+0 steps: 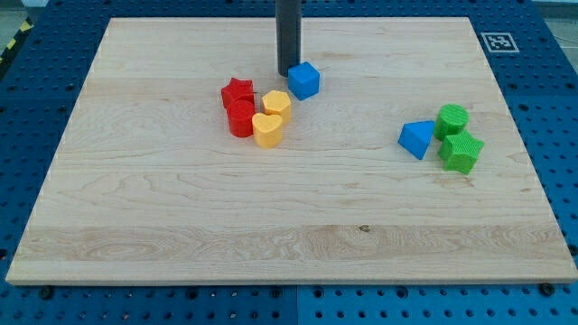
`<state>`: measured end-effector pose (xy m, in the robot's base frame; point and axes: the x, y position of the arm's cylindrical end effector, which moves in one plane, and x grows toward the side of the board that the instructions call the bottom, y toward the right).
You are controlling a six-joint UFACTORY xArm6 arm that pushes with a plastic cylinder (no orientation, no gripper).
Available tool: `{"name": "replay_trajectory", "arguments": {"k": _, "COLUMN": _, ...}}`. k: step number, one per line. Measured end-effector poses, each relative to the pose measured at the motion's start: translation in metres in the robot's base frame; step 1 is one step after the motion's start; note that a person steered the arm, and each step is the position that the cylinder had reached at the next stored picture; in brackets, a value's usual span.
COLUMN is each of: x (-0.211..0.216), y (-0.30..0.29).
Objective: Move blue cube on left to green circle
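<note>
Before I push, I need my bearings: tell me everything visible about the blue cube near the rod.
The small blue cube looks like matte plastic, turned corner-on toward the view's bottom. It sits flat on the pale wooden board, upper middle. My tip stands against its left side. The yellow block lies just below-left, apart from it.

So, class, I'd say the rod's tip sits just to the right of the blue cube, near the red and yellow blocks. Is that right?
Not quite. My tip sits just to the left of the blue cube, not its right, as the camera view shows. The rest holds: the red star, red cylinder and two yellow blocks lie close by, below and to the view's left.
</note>
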<state>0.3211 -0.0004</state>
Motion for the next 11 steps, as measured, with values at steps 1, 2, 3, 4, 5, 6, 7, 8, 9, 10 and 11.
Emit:
{"name": "replay_trajectory", "arguments": {"k": 1, "x": 0.005, "y": 0.0}}
{"name": "replay_trajectory", "arguments": {"k": 2, "x": 0.018, "y": 0.008}}
{"name": "replay_trajectory", "arguments": {"k": 3, "x": 0.021, "y": 0.026}}
{"name": "replay_trajectory", "arguments": {"k": 4, "x": 0.022, "y": 0.034}}
{"name": "replay_trajectory", "arguments": {"k": 5, "x": 0.023, "y": 0.054}}
{"name": "replay_trajectory", "arguments": {"k": 6, "x": 0.022, "y": 0.038}}
{"name": "replay_trajectory", "arguments": {"k": 7, "x": 0.014, "y": 0.012}}
{"name": "replay_trajectory", "arguments": {"k": 8, "x": 0.031, "y": 0.015}}
{"name": "replay_trajectory", "arguments": {"k": 9, "x": 0.045, "y": 0.025}}
{"name": "replay_trajectory", "arguments": {"k": 10, "x": 0.047, "y": 0.048}}
{"name": "replay_trajectory", "arguments": {"k": 11, "x": 0.06, "y": 0.07}}
